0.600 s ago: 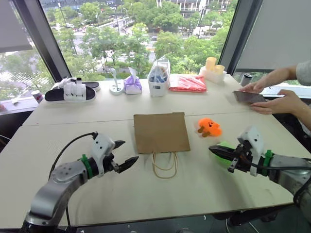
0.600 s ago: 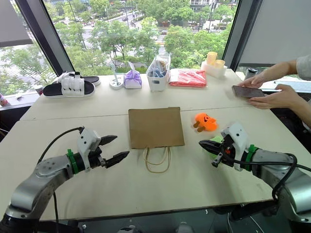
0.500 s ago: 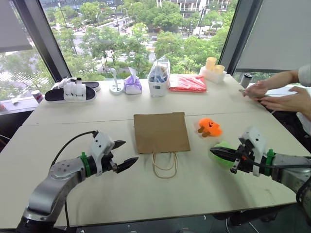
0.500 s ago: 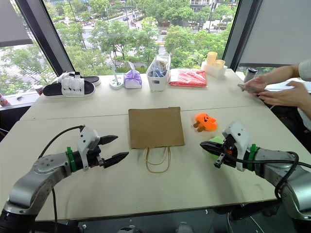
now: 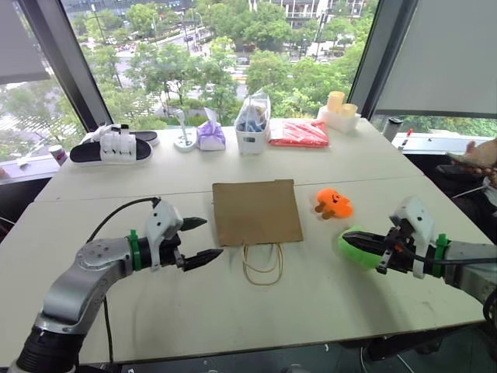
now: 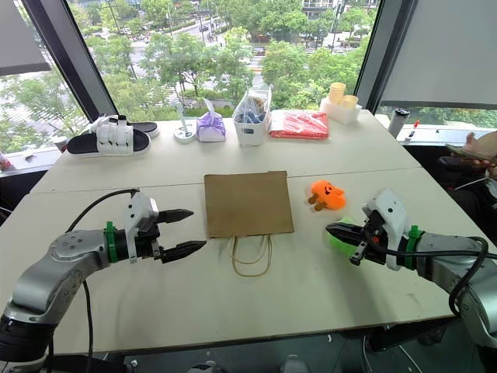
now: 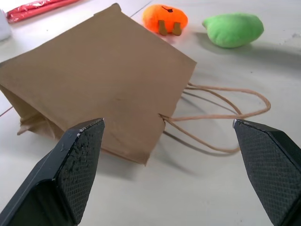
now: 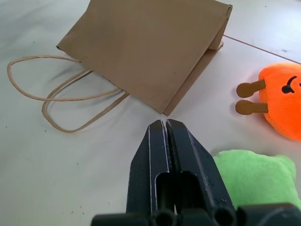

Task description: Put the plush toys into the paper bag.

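The paper bag (image 7: 99, 80) is matt brown paper; both plush toys (image 8: 282, 101) look fuzzy cloth; the table (image 5: 233, 311) seems smooth, perhaps laminate.

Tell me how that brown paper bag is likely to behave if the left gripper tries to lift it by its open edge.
The paper bag lies folded flat on the table, so it is probably light and may slide rather than lift. Thin paper would likely bend and sag, its mouth staying shut. Its cord handles look limp and should dangle.

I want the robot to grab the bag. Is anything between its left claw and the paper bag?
No. Only bare table lies between the open left gripper and the paper bag, seen from the head cameras.
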